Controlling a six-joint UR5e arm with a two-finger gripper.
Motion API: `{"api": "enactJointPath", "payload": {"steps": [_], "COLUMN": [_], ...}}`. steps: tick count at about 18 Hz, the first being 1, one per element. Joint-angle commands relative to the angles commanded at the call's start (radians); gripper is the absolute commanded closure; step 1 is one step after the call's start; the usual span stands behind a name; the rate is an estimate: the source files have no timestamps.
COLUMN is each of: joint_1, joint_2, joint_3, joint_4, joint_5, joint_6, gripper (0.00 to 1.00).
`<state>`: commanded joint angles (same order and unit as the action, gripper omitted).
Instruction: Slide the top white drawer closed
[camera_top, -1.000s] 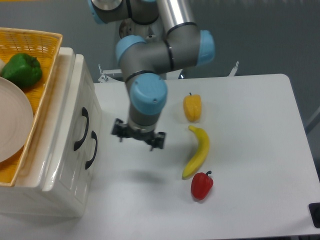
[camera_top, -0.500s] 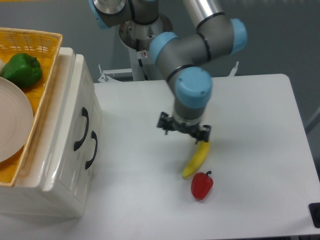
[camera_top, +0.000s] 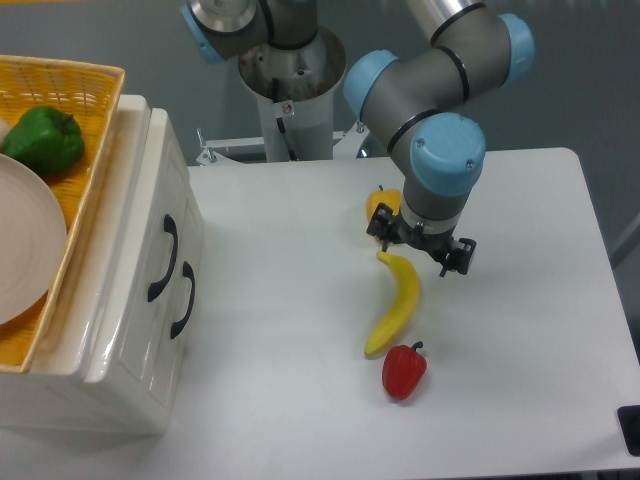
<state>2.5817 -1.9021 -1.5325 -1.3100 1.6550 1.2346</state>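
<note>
Overhead, in the only view, the top drawer (camera_top: 150, 215) sits at the left of the table (camera_top: 520, 400), its front about flush with the lower drawer (camera_top: 175, 310) beneath; whether a small gap remains I cannot tell from this angle. A basket (camera_top: 85, 160) holding a green pepper (camera_top: 42, 140) and a plate (camera_top: 25, 250) rests on the cabinet top. The gripper (camera_top: 420, 248) hangs well apart from the drawer, over the top of the banana (camera_top: 395, 305) and just beside the yellow pepper (camera_top: 378, 208). It holds nothing I can see; its jaws are parted wide. If it drops from here it could knock the banana or yellow pepper, perhaps onto the red pepper (camera_top: 404, 372).
</note>
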Motion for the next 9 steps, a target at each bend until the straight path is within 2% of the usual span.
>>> {"api": "enactJointPath", "payload": {"steps": [9], "joint_1": [-0.017], "joint_2": [0.000], "joint_3": [-0.001], "joint_4": [0.002], "joint_5": [0.029], "joint_6": [0.062], "gripper": [0.00]}}
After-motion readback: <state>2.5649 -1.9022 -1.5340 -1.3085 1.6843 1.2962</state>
